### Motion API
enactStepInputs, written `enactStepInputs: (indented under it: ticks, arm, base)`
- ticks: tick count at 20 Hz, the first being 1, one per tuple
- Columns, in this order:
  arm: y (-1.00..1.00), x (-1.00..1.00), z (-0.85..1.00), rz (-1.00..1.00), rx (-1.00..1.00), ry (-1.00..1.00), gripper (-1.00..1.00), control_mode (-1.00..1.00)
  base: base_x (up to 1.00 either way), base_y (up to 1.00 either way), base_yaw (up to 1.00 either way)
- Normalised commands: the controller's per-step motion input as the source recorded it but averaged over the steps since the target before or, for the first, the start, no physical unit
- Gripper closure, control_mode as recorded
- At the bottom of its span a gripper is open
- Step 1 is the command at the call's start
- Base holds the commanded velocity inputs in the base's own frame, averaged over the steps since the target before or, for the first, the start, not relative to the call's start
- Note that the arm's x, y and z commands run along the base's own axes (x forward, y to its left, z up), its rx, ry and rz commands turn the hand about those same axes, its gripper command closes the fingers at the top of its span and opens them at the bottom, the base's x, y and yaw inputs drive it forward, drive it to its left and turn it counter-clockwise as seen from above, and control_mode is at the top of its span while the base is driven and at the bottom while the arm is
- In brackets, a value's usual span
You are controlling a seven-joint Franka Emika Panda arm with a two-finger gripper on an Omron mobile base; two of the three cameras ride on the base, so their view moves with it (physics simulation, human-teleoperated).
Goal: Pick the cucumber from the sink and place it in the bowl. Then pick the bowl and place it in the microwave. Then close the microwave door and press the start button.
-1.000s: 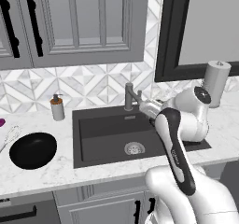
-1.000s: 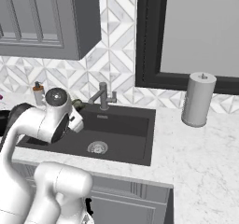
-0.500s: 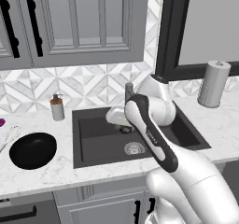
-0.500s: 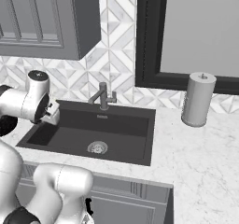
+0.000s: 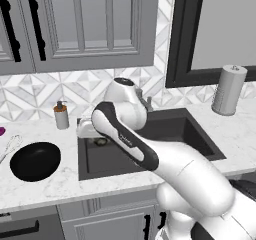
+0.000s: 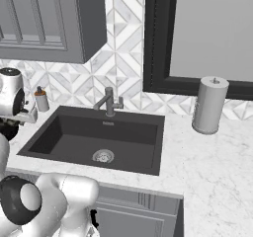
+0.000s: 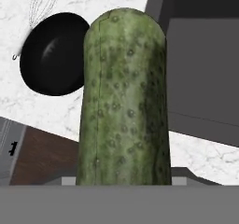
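Swung from the right side of the sink (image 5: pixel 150 139) across to its left edge over the last second, carrying the load along. Gripper (image 5: pixel 101 140) pinching the cucumber (image 7: pixel 123 101), which stands lengthwise out of the jaws and looms large in the hand view; seen in the left base view as a small green patch at the sink's left rim. Hangs above that rim, not yet over the bowl (image 5: pixel 35 160), which sits on the counter (image 5: pixel 55 181) just left of the sink, beside a whisk (image 7: pixel 42 3). Step in hand, by judgement: carrying the cucumber to the bowl. Next calls for a little more leftward travel, centring over the black bowl, lowering, then spreading the jaws.
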Motion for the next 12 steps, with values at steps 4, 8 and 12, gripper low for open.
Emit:
enactStepInputs:
  ticks: [4,8,12]
  arm:
    - [0.96,0.39,-0.29,0.04,-0.12,0.01,1.00,-1.00]
    - [1.00,0.23,-0.19,0.00,-0.17,0.00,1.00,-1.00]
    - [0.97,0.37,-0.07,0.00,-0.20,0.00,1.00,-1.00]
  base:
    - [0.00,0.00,0.00]
    - [0.00,0.00,0.00]
    - [0.00,0.00,0.00]
